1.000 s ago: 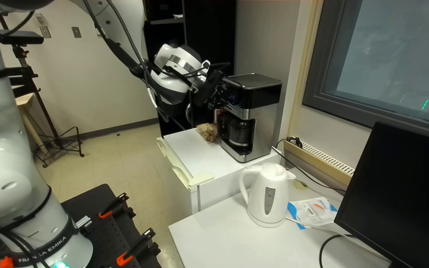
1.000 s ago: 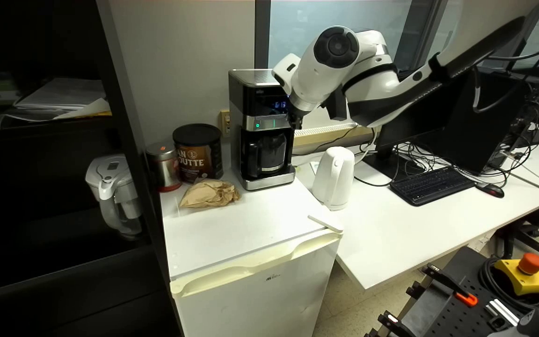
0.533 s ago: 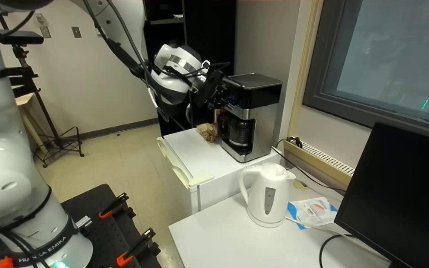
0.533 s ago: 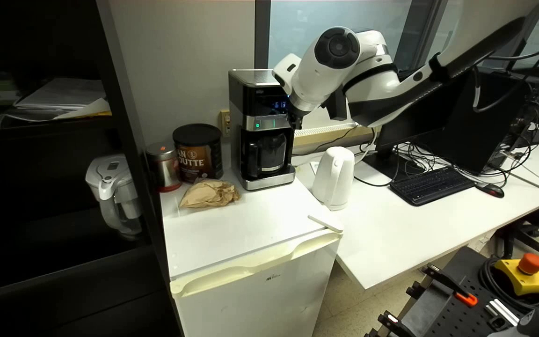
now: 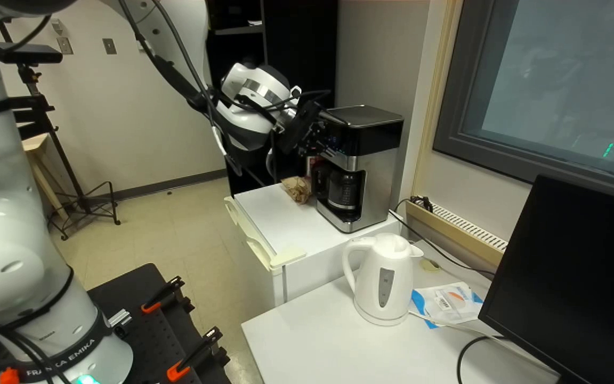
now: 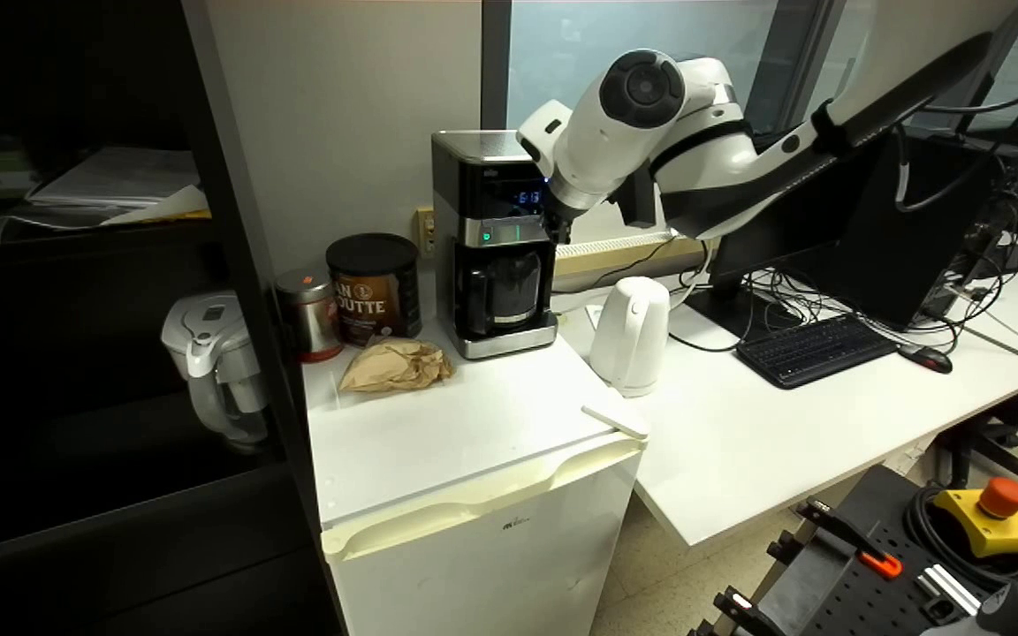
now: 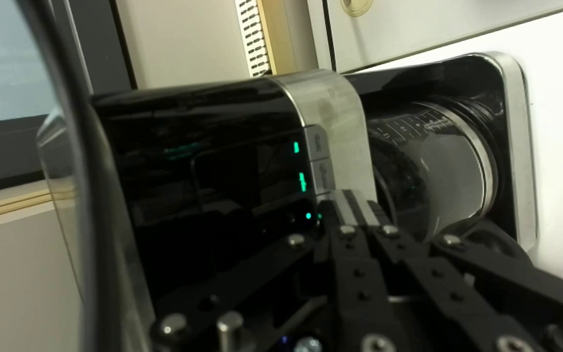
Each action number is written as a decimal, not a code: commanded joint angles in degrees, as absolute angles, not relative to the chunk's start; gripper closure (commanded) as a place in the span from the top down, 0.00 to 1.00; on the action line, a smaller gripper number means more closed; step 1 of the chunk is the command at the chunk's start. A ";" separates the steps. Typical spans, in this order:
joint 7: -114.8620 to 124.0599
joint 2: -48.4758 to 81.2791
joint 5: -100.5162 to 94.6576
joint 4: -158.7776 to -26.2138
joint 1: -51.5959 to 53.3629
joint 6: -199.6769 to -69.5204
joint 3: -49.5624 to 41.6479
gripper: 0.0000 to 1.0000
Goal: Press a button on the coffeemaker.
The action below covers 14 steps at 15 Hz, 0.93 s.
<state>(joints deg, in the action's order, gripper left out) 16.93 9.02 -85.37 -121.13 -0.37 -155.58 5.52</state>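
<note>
The coffeemaker [image 5: 376,176] is black and silver, boxy, with a dark glass carafe [image 6: 513,287]. In an exterior view its display [image 6: 528,198] shows blue digits, with green lights on the silver strip below [image 6: 474,232]. In the wrist view, two grey buttons, an upper one [image 7: 317,142] and a lower one [image 7: 324,176], sit on the strip's edge beside green lights. My gripper [image 7: 353,208] is shut and empty, its fingertips together in front of the strip just below these buttons. They cover part of the strip there. I cannot tell whether they touch it.
The coffeemaker stands on a small white fridge [image 6: 438,450]. A coffee can [image 6: 376,291], a metal canister [image 6: 310,318] and a brown paper bag [image 6: 396,364] are beside it. A white kettle [image 5: 387,277] and a monitor [image 5: 573,277] stand on the desk. A black cable [image 7: 88,195] crosses the wrist view.
The arm's wrist has shifted very slightly right in an exterior view. The gripper stays close to the coffeemaker's front. Nothing else has visibly moved.
</note>
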 commanded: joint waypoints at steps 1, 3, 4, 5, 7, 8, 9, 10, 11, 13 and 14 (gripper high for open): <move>18.27 10.70 -87.32 -118.95 -0.80 -157.81 5.17 0.01; 18.18 10.05 -87.32 -119.66 -0.81 -158.09 5.27 0.01; 18.25 9.47 -87.62 -120.23 -0.75 -158.19 5.33 0.01; 18.40 8.89 -88.10 -120.80 -0.65 -158.15 5.40 0.01; 18.85 7.82 -89.66 -121.83 -0.40 -158.23 5.57 0.01; 19.00 7.33 -90.37 -122.33 -0.27 -158.52 5.72 0.01; 19.55 7.05 -91.47 -122.54 -0.14 -158.72 5.85 0.01; 20.02 6.74 -92.43 -122.88 0.00 -158.77 6.01 0.01; 20.77 6.42 -93.55 -123.25 0.16 -158.66 6.17 0.01; 22.35 5.52 -95.74 -124.44 0.50 -158.26 6.54 0.01; 23.26 4.88 -96.76 -125.32 0.68 -158.14 6.70 0.01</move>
<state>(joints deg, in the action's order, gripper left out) 20.17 7.64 -93.32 -122.38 0.18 -157.92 6.39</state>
